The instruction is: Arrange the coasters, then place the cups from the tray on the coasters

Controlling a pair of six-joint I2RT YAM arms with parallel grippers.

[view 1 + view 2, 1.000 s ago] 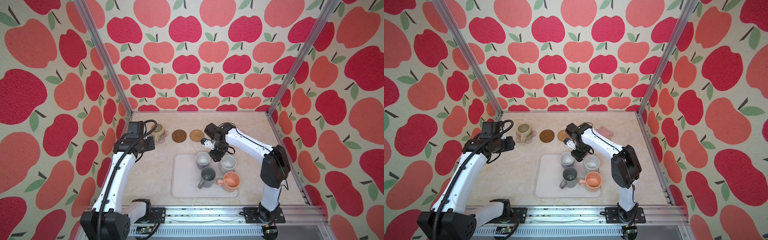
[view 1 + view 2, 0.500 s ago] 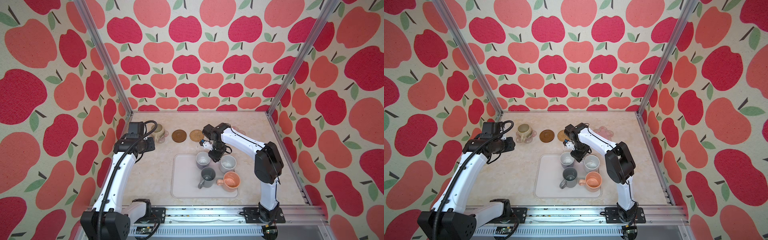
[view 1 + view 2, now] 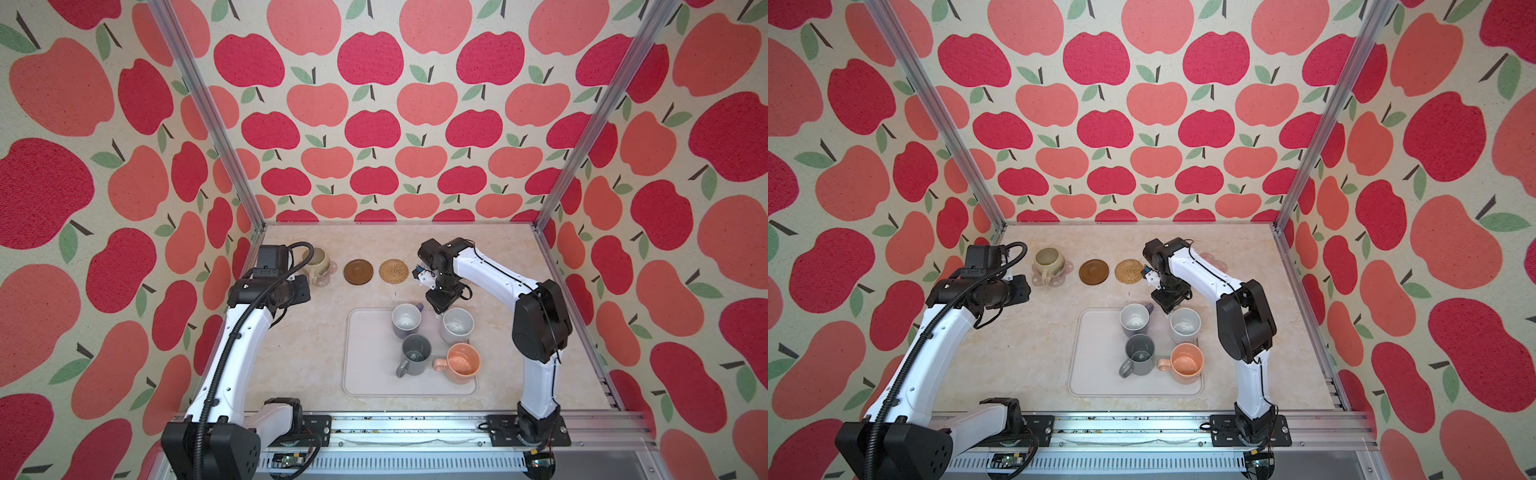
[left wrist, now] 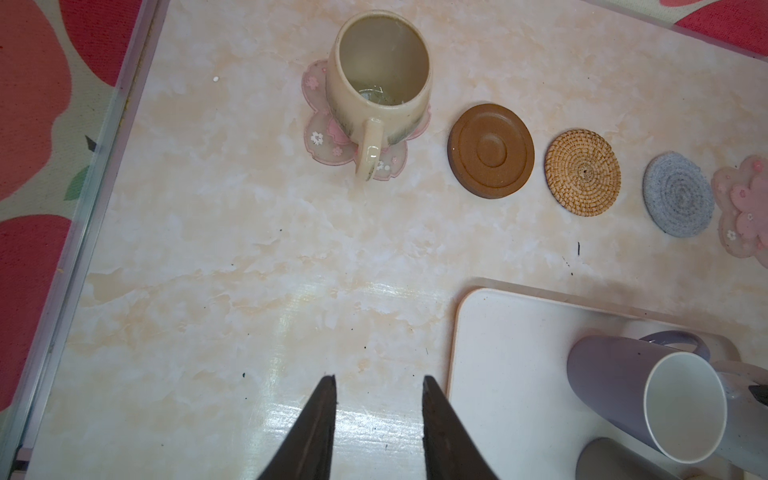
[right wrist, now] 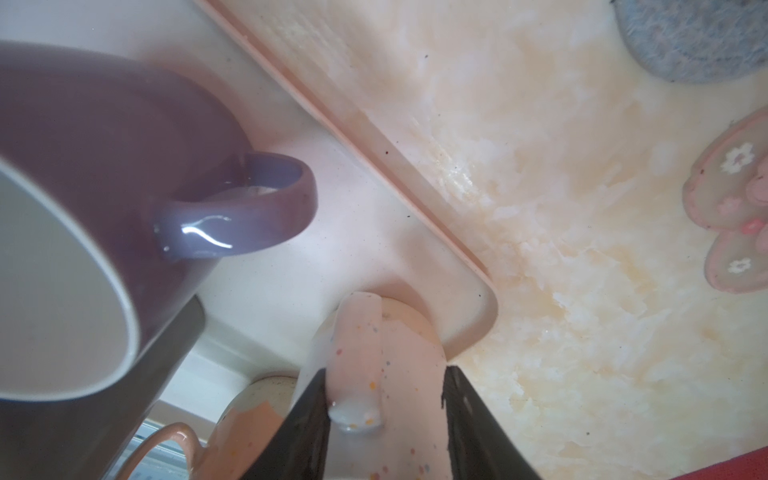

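Four cups stand on the tray (image 3: 365,365): lavender (image 3: 406,321), white speckled (image 3: 457,326), dark grey (image 3: 415,353) and peach (image 3: 461,363). The beige cup (image 4: 380,79) sits on a pink flower coaster (image 4: 320,137) at the far left. Beside it lie the brown (image 4: 490,151), rattan (image 4: 582,172), grey-blue (image 4: 677,195) and second pink (image 4: 744,216) coasters, all bare. My right gripper (image 5: 386,370) is low over the tray's far corner. Its jaws straddle the speckled cup's handle (image 5: 357,353); one finger touches it, the other stands a little off. My left gripper (image 4: 379,377) hangs open and empty over bare table left of the tray.
The coasters form a row along the far side of the marble-look table (image 3: 307,353). Aluminium posts (image 3: 249,208) and apple-print walls close in the left, right and back. The right arm's elbow (image 3: 540,324) rises beside the tray's right edge. The lavender cup (image 5: 83,145) stands close beside the right gripper.
The right gripper's jaws have narrowed around the speckled cup's handle, and the right arm's elbow has swung forward. The left arm and all cups and coasters have stayed put.
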